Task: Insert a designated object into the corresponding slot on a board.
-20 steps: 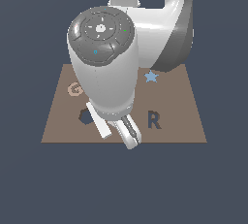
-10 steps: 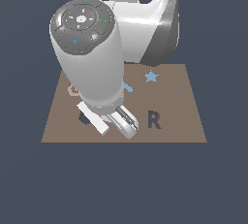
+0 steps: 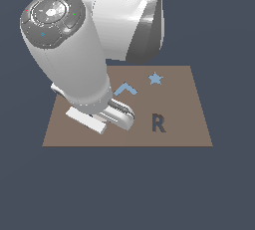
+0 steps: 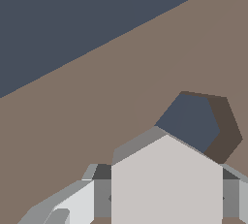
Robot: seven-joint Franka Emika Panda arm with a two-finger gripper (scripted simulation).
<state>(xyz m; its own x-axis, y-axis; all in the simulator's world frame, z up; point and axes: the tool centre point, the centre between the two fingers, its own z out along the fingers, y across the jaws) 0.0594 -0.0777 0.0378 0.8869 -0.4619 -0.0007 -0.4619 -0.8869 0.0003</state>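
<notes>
In the wrist view my gripper [image 4: 167,196] is shut on the pale beige-white hexagonal piece [image 4: 167,179], with a grey finger [image 4: 101,196] on each side of it. The dark navy hexagonal slot [image 4: 191,121] lies in the brown board [image 4: 97,121] just beyond the piece. The piece's tip overlaps the slot's near edge. In the exterior view the gripper [image 3: 118,117] is low over the board [image 3: 184,99] at its left part. The arm hides the piece and the slot there.
On the board, a blue chevron [image 3: 125,88], a blue star [image 3: 156,78] and a dark letter R [image 3: 158,123] lie to the exterior view's right of the gripper. The large white arm [image 3: 69,50] covers the board's left side. The floor around is dark blue-grey.
The arm has swung toward the exterior view's left and the gripper has shifted a little left and back over the board. The arm now hides the tan G and the slot.
</notes>
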